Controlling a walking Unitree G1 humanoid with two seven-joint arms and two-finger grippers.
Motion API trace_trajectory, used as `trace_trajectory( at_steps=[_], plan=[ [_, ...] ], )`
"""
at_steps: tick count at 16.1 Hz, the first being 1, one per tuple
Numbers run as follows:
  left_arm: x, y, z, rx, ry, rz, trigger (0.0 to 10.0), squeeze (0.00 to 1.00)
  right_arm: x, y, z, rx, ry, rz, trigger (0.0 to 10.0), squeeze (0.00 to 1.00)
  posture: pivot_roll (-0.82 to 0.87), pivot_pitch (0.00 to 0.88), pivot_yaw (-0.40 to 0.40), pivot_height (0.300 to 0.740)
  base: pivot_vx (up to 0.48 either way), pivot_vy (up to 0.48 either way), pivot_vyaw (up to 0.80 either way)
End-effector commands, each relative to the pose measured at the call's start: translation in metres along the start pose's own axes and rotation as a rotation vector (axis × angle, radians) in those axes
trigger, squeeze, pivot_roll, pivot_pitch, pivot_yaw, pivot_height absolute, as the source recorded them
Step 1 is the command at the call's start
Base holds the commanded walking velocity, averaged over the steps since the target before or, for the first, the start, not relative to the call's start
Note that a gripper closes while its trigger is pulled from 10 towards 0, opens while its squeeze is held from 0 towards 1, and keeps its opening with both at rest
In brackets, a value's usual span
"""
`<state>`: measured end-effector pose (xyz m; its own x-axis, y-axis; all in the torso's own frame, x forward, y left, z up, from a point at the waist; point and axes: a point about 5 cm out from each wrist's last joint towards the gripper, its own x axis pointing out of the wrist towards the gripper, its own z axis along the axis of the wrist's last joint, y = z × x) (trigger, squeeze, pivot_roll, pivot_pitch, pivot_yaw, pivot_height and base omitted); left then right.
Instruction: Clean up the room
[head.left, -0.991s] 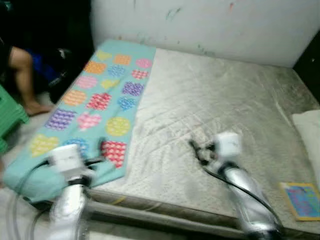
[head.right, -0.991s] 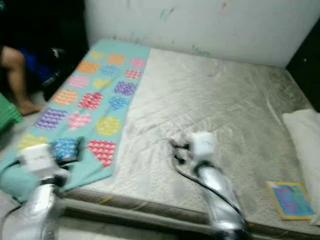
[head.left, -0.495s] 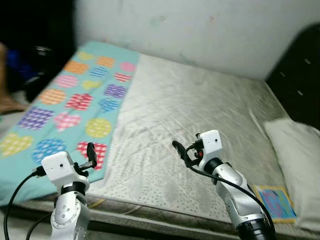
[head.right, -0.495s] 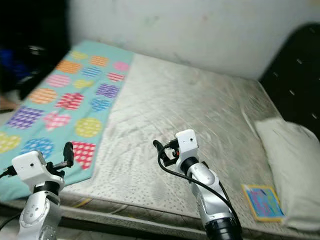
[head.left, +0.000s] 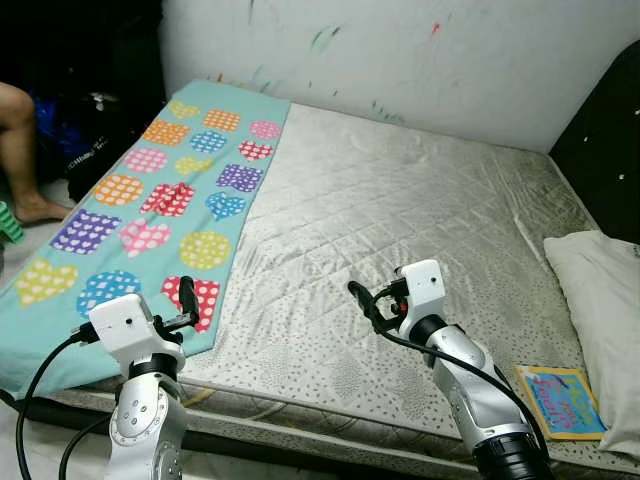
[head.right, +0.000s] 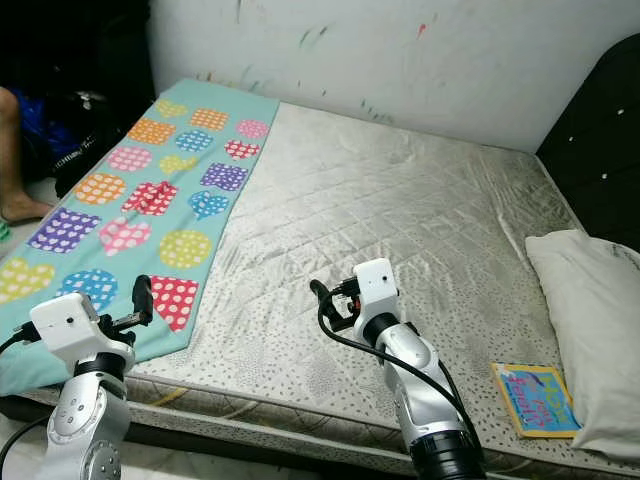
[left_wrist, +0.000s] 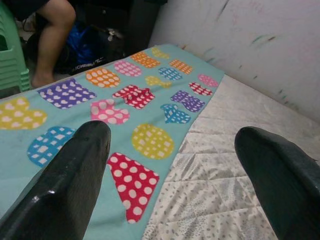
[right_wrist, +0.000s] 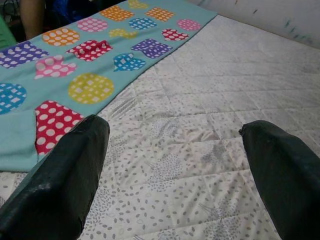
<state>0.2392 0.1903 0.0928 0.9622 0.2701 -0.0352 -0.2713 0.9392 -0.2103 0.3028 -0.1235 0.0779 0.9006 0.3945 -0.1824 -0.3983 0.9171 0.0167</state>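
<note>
The bed (head.left: 420, 220) lies ahead of both jaws, blanket (head.left: 160, 200) beyond the left jaws (head.left: 186, 300), pillow (head.left: 600, 310) and book (head.left: 558, 400) beside the right jaws (head.left: 362, 300). Both gape wide, empty; tidying looks unstarted.

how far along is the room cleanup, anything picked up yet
Nothing looks done. Both grippers are open and hold nothing: the left gripper hovers over the turquoise blanket, the right gripper over the bare mattress. Left to do: the blanket lies spread flat along the mattress's left side, the book sits at the near right corner beside the pillow.
</note>
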Motion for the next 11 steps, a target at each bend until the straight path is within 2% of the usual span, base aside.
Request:
trace_trajectory(
  at_steps=[1,11],
  plan=[
    [-0.0001,-0.004,-0.0015,0.005,0.005,-0.012,10.0,0.0,-0.0005,-0.0057,0.0034,-0.007,-0.012,-0.019,10.0,0.0,0.0,0.0,-0.146,0.74,0.0,0.0,0.0],
    [0.0015,-0.0051,-0.0013,0.007,0.003,-0.017,10.0,0.0,-0.0002,-0.0063,0.0032,-0.005,-0.018,-0.027,10.0,0.0,0.0,0.0,-0.146,0.74,0.0,0.0,0.0]
  ],
)
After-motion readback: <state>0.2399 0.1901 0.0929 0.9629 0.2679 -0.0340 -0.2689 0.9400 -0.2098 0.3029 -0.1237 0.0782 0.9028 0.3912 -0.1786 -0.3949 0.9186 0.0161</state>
